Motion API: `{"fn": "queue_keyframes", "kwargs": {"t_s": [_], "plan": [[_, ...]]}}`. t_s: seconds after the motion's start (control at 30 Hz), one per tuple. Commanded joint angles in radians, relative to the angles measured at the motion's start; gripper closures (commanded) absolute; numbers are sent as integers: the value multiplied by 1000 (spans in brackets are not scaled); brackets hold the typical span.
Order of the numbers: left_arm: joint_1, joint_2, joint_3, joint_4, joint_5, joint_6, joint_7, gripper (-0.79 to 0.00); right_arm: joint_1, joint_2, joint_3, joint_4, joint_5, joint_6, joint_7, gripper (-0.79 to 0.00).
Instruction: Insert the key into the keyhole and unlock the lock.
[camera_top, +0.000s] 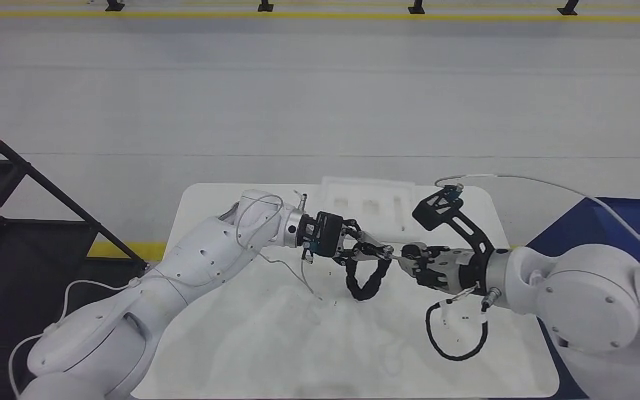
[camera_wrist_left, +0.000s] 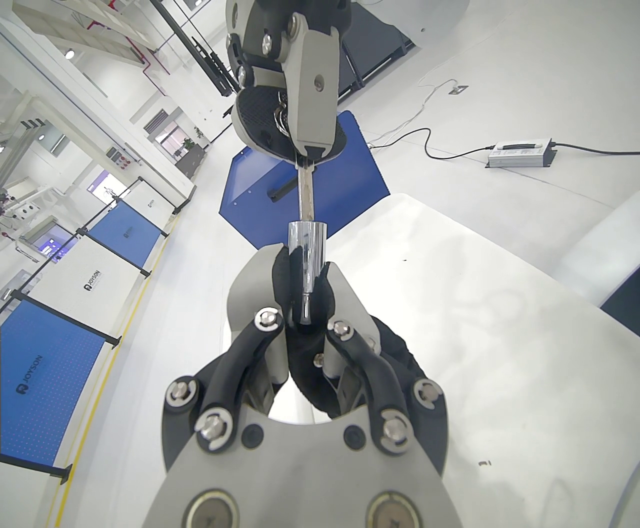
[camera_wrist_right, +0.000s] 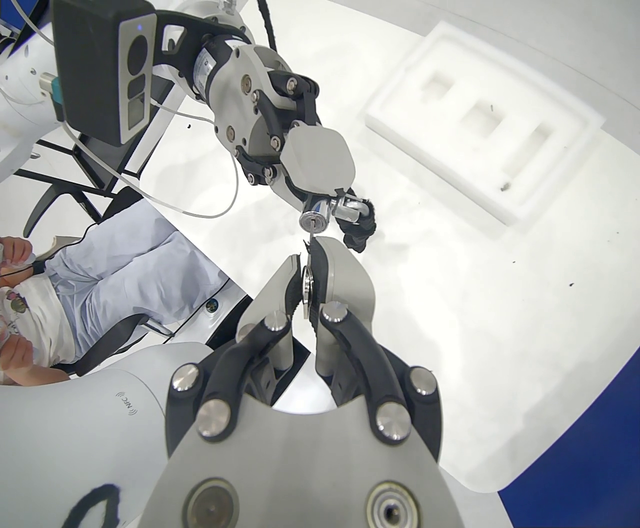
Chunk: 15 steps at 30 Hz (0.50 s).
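Note:
My left gripper is shut on the lock, a chrome cylinder with a black-sleeved cable loop hanging below it above the table's middle. The keyhole end faces my right gripper, which is shut on the head of a small silver key. The key's blade runs straight to the cylinder's face, its tip at or just inside the keyhole. In the top view the left gripper and the right gripper face each other, almost touching.
A white foam tray with several recesses lies at the table's far edge. A second black cable loop hangs from the right arm's wrist. A blue panel stands off the right side.

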Motion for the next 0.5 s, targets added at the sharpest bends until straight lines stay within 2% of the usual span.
{"fn": "queue_keyframes", "kwargs": {"t_s": [0.0,0.47], "plan": [[2,-1,-3,2,1,-2,0,0,1,0,-4,3,-1,-2,-3,0],[11,-7,-27,12,-4,-18,-10,0,20,1,-50,20,-33,10,-24,0]]}}
